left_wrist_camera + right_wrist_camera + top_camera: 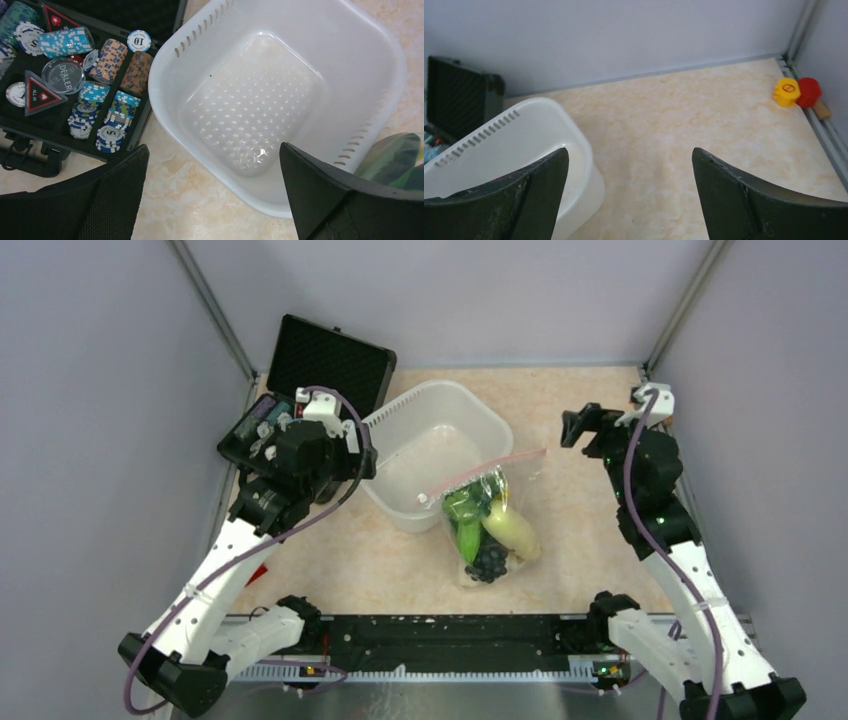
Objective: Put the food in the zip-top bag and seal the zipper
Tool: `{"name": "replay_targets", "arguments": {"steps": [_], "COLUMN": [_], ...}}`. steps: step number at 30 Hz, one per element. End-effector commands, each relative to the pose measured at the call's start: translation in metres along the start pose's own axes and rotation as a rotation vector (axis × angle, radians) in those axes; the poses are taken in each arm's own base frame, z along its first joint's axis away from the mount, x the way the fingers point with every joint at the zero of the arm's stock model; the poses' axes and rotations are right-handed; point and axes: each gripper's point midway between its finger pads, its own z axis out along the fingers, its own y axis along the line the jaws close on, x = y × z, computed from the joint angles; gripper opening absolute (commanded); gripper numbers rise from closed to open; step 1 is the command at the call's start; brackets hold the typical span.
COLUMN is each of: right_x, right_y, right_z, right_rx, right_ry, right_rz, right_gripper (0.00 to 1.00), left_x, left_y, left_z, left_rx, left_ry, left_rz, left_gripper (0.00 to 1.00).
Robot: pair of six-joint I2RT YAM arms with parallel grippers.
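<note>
The clear zip-top bag lies on the table against the near right side of the white tub. It holds the food: green bok choy, a white radish and dark grapes. The pinkish-red zipper runs along the bag's mouth, with its white slider tab at the left end over the tub. My left gripper is open and empty above the tub's left near rim. My right gripper is open and empty, held above the table well right of the bag.
An open black case with poker chips stands left of the tub. A corner of the bag shows in the left wrist view. A yellow and red toy lies in the far right corner. Grey walls enclose the table.
</note>
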Motion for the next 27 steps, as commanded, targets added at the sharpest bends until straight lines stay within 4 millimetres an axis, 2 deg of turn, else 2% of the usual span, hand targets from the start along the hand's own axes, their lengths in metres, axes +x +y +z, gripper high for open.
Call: {"name": "replay_targets", "arguments": {"steps": [1,4,6,11,16,21,27], "right_x": [0.019,0.047,0.066,0.093,0.099,0.09,0.089], "right_y": [-0.04,-0.048,-0.052,-0.059,-0.081,-0.078,-0.075], "right_z": [0.005,0.008,0.011,0.015,0.011,0.007,0.0], "right_rx": [0.093,0.091,0.104,0.143,0.274,0.258,0.245], "right_ry": [0.043,0.089,0.114,0.171,0.141,0.114,0.112], "right_rz": [0.154,0.248,0.291,0.338,0.375,0.369,0.369], "right_gripper": [0.91,0.91,0.91,0.92,0.92,0.92,0.91], "left_x": [-0.013,-0.01,-0.01,-0.017,-0.022,-0.015,-0.017], "left_y": [-0.009,-0.006,0.004,0.026,0.044,0.059,0.06], "left_z": [-0.001,0.005,0.009,0.003,-0.005,-0.01,-0.014], "left_rx": [0.035,0.006,-0.062,-0.183,-0.258,-0.335,-0.327], "left_ry": [-0.05,-0.045,-0.049,-0.1,-0.173,-0.189,-0.214], "left_rz": [-0.092,-0.128,-0.15,-0.175,-0.19,-0.219,-0.225], "left_gripper": [0.99,0.99,0.99,0.99,0.99,0.99,0.99]}}
